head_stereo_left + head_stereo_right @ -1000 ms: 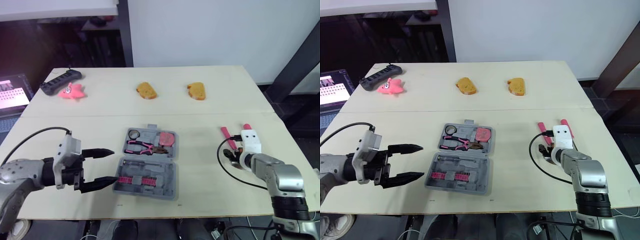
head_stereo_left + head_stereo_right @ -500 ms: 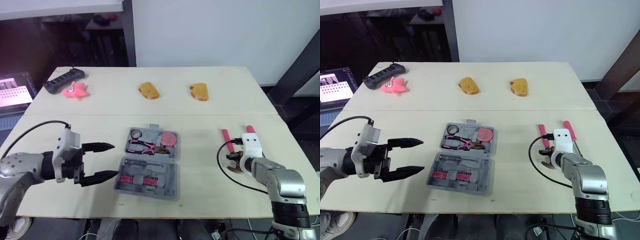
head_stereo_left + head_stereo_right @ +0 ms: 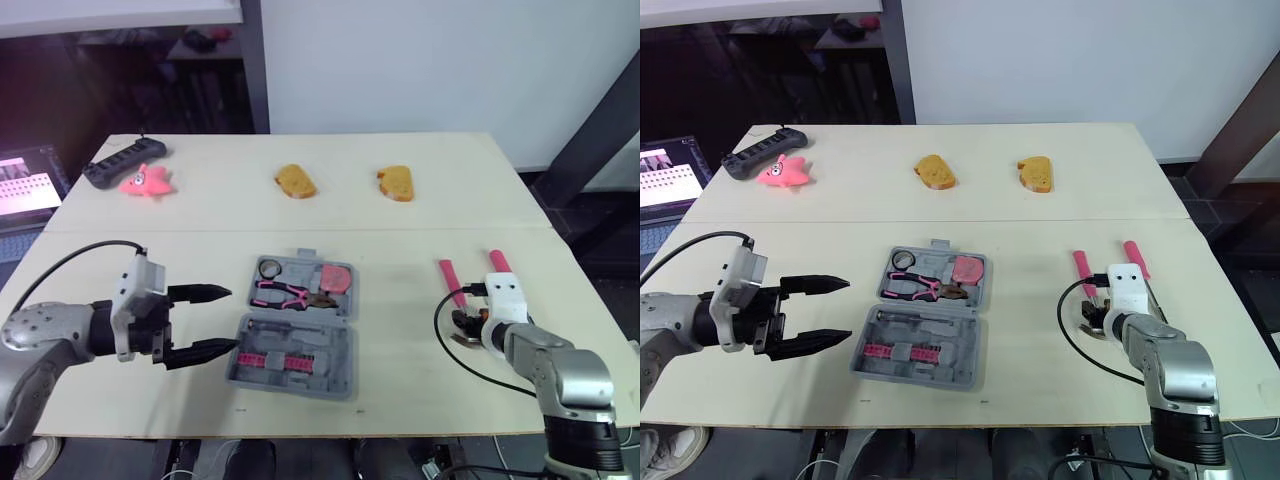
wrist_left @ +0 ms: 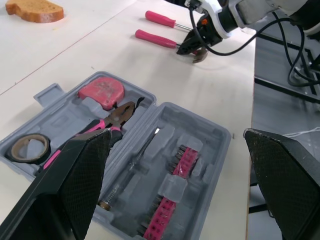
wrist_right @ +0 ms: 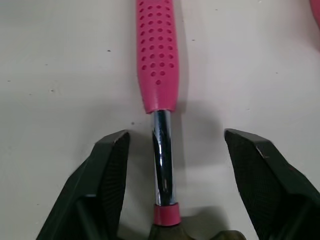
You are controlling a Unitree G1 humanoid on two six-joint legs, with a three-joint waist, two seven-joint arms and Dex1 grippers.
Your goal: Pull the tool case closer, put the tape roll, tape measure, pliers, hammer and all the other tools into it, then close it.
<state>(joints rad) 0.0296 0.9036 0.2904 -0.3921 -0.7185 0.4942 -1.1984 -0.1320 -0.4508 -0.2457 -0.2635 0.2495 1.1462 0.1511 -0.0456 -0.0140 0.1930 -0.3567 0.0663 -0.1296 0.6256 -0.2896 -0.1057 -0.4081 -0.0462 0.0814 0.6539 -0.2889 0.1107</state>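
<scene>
My right gripper (image 5: 176, 134) is down at the table (image 3: 400, 290), jaws wide open on both sides of the shiny neck of the hammer (image 5: 156, 65), gripping nothing, so next I think I squeeze, lift and carry it to the open case (image 3: 338, 352), beside which my left gripper (image 3: 230, 318) hangs, wide open, empty.

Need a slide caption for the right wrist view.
Open right end effector straddles the chrome shaft of the pink-handled hammer lying on the beige table.

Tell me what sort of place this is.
Probably a robotics lab or test room: a plain wooden table staged with unrelated props (open tool case, bread slices, pink starfish toy) and a lit laptop beside it.
</scene>
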